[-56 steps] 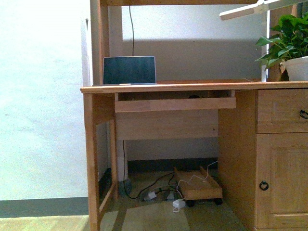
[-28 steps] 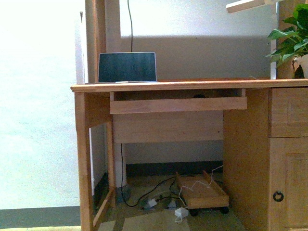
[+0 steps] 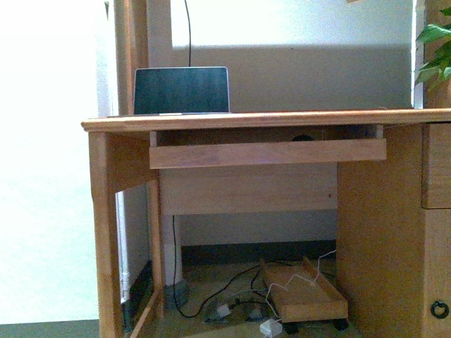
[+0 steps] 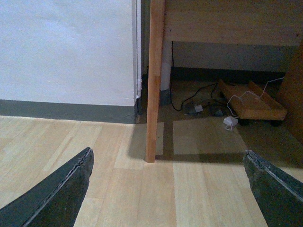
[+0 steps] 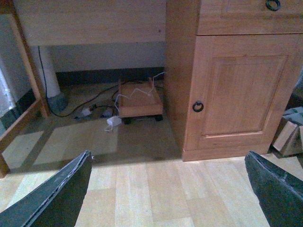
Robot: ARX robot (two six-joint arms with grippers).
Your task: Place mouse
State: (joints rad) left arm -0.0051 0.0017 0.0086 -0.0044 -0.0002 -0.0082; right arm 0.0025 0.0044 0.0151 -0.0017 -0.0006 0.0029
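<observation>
In the front view only the dark rounded top of the mouse [image 3: 301, 138] shows. It lies on the pull-out tray [image 3: 268, 152], in the gap under the desk top [image 3: 282, 118]. Neither arm appears in that view. My left gripper [image 4: 168, 191] is open over the bare wooden floor, near the desk's left leg [image 4: 154, 94], with nothing between its dark fingers [image 4: 61, 194]. The right gripper [image 5: 168, 191] is open too, low above the floor in front of the cupboard door [image 5: 236, 90], and holds nothing. The mouse does not appear in either wrist view.
A laptop [image 3: 182, 90] stands open at the desk's back left. Plant leaves [image 3: 437, 56] reach in at the right. Under the desk sit a wheeled wooden board [image 3: 306, 296], cables and a white adapter [image 3: 270, 327]. A cardboard box [image 5: 289, 135] lies right of the cupboard.
The front view has come closer to the desk, which now looks larger. The plant has slid almost out at the right edge, and the lamp arm at the top is gone.
</observation>
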